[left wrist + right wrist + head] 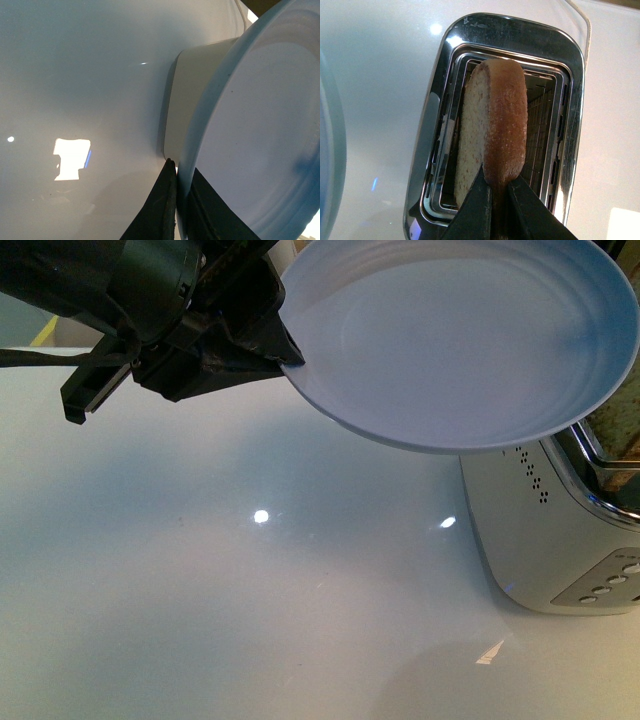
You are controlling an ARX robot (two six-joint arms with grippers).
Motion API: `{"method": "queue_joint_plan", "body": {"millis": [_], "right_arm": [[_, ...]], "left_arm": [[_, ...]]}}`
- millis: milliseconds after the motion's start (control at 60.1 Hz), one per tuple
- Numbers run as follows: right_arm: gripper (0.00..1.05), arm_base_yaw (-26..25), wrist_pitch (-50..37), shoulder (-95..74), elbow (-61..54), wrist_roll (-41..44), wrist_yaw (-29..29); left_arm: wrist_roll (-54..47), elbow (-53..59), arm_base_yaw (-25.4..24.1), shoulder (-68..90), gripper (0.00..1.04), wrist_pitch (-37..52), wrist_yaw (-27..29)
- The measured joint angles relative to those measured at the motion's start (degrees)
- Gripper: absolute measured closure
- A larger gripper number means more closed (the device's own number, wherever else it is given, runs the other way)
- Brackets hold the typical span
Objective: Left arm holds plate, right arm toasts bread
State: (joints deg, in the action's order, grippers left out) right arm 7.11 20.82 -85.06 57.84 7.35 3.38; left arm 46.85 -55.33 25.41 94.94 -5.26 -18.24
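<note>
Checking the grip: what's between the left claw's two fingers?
The plate, its rim clamped edge-on in the left claw; the left wrist view shows it.

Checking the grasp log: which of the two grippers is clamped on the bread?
The right gripper, shut on the bread slice at the toaster; the left gripper grips the plate by its rim instead.

A boxy silver toaster (535, 535) stands to my right on the glossy white tabletop (200, 590). A thin pale cord (589, 30) lies beside it.
</note>
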Motion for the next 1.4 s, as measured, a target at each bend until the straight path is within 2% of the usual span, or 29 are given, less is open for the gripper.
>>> {"method": "queue_joint_plan", "body": {"millis": [266, 316, 599, 798, 948, 1197, 1397], "right_arm": [[1.01, 0.6, -1.9, 0.0, -2.9, -0.2, 0.7], [0.95, 0.7, -2.0, 0.0, -3.0, -0.3, 0.7], [0.34, 0.2, -2.0, 1.0, -3.2, -1.5, 0.0], [0.08, -0.3, -2.0, 2.8, -3.2, -2.1, -0.7], [0.09, -0.9, -3.6, 5.1, -3.2, -3.4, -2.2], [0.09, -1.4, -14.6, 16.0, -8.5, -6.4, -3.1], [0.09, -1.5, -21.9, 25.0, -14.9, -6.9, 1.0]], "left_arm": [[0.0, 0.0, 0.1, 0.0, 1.02, 0.0, 0.0], [0.0, 0.0, 0.1, 0.0, 1.02, 0.0, 0.0], [0.0, 0.0, 0.1, 0.0, 1.02, 0.0, 0.0], [0.0, 0.0, 0.1, 0.0, 1.02, 0.0, 0.0], [0.0, 0.0, 0.1, 0.0, 1.02, 0.0, 0.0], [0.0, 0.2, 0.1, 0.0, 1.02, 0.0, 0.0], [0.0, 0.5, 0.1, 0.0, 1.02, 0.1, 0.0]]}}
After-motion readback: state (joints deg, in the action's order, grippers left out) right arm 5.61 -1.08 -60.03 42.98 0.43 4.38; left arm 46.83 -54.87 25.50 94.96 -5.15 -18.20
